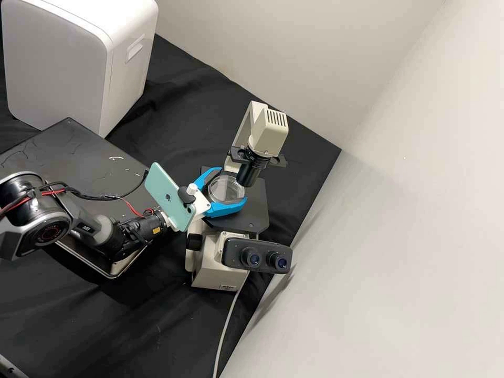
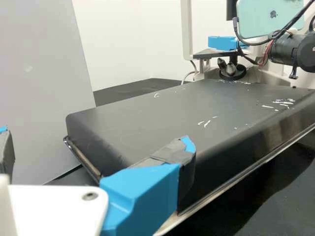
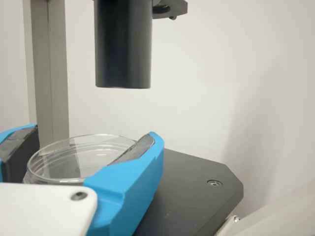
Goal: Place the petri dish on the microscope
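Gripping the petri dish (image 1: pixel 224 188), the right hand (image 1: pixel 231 187) in the high view has one blue finger on each side of the dish rim. It is over the black stage (image 1: pixel 254 218) of the microscope (image 1: pixel 218 265). A black condenser tube (image 1: pixel 248 173) stands just past the fingertips.

Right wrist view: dish clamped between the fingers, tube hanging above it, bare stage beyond the hand. Whether the dish base touches the stage cannot be told.

Left wrist view: left hand (image 2: pixel 95 137) with fingers wide apart, holding nothing, a black slab (image 2: pixel 206 118) just ahead of it. Right hand and stage lie well beyond the slab.
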